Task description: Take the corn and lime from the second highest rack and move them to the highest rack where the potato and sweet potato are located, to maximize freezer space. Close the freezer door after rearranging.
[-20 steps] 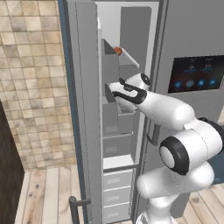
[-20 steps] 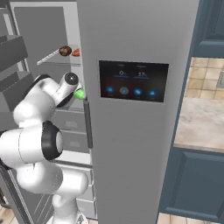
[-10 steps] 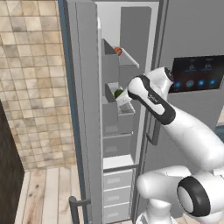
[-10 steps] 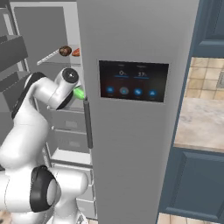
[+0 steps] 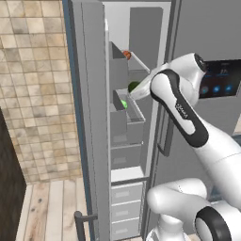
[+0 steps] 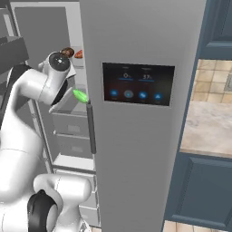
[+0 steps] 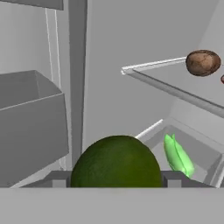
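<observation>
I had the lime (image 7: 116, 161) pinched in my pincer (image 7: 114, 181), its dark green round sitting right between the two finger tips in the hand view and hiding most of them. In the left base view the lime (image 5: 133, 86) sat at the end of my wrist, lifted above the second highest rack (image 5: 132, 114) and below the highest rack (image 5: 139, 61), inside the open freezer (image 6: 136, 54).

By my reckoning the task was under halfway. The lime was out of its bin but not set down. The corn (image 7: 177, 156), bright green and long, lay in the second highest rack. The potato (image 7: 203, 62) sat brown and round on the highest rack, with the sweet potato (image 7: 222, 78) just beside it at the frame's edge. The freezer door (image 5: 87, 117) stood wide open; closing it came last.

For room: the highest rack's thin light rail ran slanting across my view, and I judged the lime had to clear that rail before going in. The shelf looked bare on the near side of the potato, so there was space to land. A grey door bin (image 7: 33, 127) stood close on one side, and the freezer's inner wall closed off the other
</observation>
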Robot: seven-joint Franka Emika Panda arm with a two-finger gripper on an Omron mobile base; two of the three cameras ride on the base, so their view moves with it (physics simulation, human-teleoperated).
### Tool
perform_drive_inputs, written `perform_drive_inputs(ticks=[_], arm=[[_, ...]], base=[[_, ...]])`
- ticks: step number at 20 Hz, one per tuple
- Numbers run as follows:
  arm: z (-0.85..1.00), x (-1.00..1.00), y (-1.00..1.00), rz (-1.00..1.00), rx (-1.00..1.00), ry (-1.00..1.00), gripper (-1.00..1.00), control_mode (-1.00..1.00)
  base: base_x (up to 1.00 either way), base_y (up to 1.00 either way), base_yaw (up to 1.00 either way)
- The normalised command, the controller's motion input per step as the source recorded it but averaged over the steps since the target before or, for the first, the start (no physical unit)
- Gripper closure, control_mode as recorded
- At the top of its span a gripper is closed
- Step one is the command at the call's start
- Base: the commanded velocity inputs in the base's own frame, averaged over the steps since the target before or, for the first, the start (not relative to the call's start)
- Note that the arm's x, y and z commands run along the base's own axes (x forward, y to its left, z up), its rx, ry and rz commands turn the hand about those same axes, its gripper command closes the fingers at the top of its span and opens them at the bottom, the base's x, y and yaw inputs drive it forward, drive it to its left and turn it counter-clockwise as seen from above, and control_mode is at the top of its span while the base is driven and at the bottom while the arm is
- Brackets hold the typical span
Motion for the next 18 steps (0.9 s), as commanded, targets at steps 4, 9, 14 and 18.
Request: perform_drive_inputs(ticks=[4,9,14,18], arm=[[0.80,-0.01,-0.25,-0.04,0.04,-0.01,1.00,-1.00],[0.54,0.16,-0.06,-0.09,0.02,-0.11,1.00,-1.00],[0.21,0.21,0.00,-0.12,0.00,-0.16,1.00,-1.00],[-0.01,0.52,0.00,-0.14,0.00,-0.14,1.00,-1.00]], base=[[0.00,0.00,0.00],[0.00,0.00,0.00],[0.00,0.00,0.00],[0.00,0.00,0.00]])
